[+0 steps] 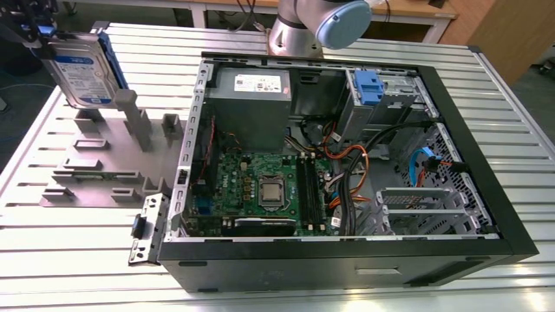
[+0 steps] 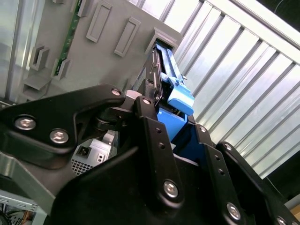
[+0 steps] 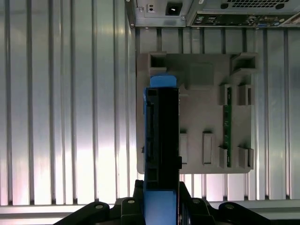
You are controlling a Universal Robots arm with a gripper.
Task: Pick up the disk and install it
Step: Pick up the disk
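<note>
The disk (image 1: 82, 73), silver with a white-and-blue label and blue side rails, hangs upright at the exterior view's far left, above the grey fixture plate (image 1: 95, 166). My gripper (image 1: 41, 32) is shut on its upper end. In the first wrist view the disk (image 3: 161, 136) shows edge-on over the fixture plate (image 3: 201, 75), clamped between the black fingers (image 3: 192, 206). In the second wrist view the blue rail of the disk (image 2: 180, 96) sticks out past my gripper (image 2: 172, 123). The disk's lower end is close to a fixture slot; I cannot tell whether it touches.
The open computer case (image 1: 485, 195) lies to the exterior view's right of the fixture, with the motherboard (image 1: 260, 188), a grey power supply (image 1: 251, 91) and a drive bay with a blue latch (image 1: 368, 88). A green memory stick (image 3: 227, 126) stands in the fixture. The table is ribbed metal (image 1: 69, 260).
</note>
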